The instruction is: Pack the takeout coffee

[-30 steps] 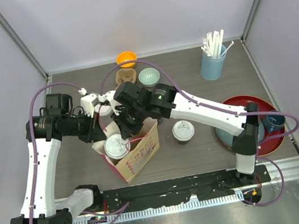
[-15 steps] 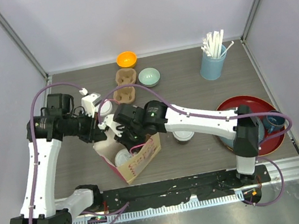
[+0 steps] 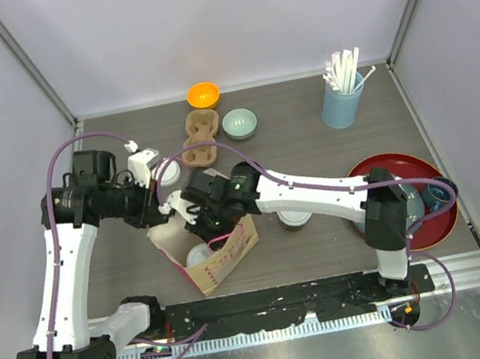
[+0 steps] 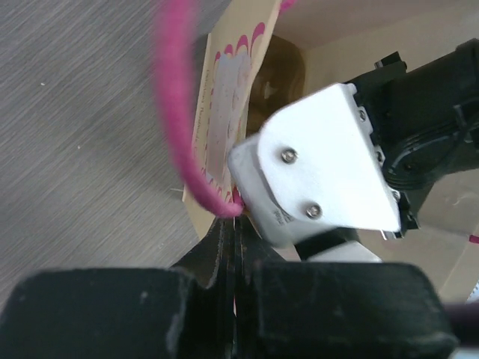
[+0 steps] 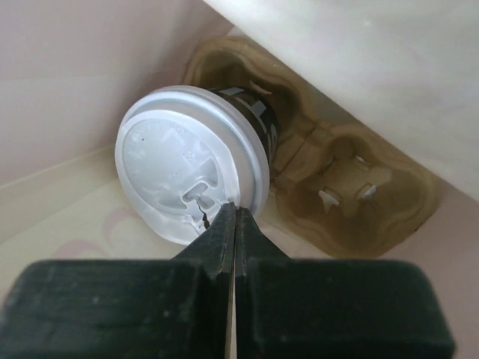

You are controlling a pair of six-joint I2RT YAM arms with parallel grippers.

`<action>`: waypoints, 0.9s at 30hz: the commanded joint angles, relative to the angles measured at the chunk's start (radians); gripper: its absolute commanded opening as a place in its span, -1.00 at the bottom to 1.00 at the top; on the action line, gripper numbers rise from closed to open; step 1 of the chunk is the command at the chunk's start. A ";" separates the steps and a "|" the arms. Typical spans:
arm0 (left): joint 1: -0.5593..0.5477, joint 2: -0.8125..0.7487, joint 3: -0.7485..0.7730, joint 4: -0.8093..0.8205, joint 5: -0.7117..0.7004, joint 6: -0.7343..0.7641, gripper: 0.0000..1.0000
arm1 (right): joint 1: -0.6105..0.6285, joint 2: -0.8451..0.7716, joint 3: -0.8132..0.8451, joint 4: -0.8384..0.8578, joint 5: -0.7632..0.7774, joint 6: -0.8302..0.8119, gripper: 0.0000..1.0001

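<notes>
Grey wood-grain table (image 4: 75,112) underneath. My right gripper (image 5: 233,213), fingers pressed together, pinches the white lid's rim of the black takeout coffee cup (image 5: 187,179), tilted over a moulded pulp carrier (image 5: 352,187) inside the paper bag (image 3: 225,257). My left gripper (image 4: 236,224), arm bent inward, pinches the bag's edge beside its pink cord (image 4: 176,112).

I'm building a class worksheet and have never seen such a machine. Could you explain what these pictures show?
Two robot arms work at a table. One picture looks down from above; the other two come from cameras on the wrists. The left gripper pinches the paper bag by its pink handle. The right gripper, reaching inside, is shut on the lid rim of a coffee cup at a cardboard carrier. Another cup, a tumbler of straws and a red tray stand nearby.
</notes>
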 commanded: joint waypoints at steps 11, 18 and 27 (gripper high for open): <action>-0.012 -0.053 -0.029 0.050 0.122 0.015 -1.00 | 0.009 0.089 -0.011 0.083 0.102 0.231 -0.97; -0.012 -0.062 -0.035 0.050 0.117 0.017 -1.00 | 0.009 0.111 -0.025 0.092 0.158 0.249 -0.97; -0.012 -0.062 -0.031 0.058 0.105 0.017 -1.00 | 0.012 0.108 -0.031 0.115 0.175 0.260 -0.97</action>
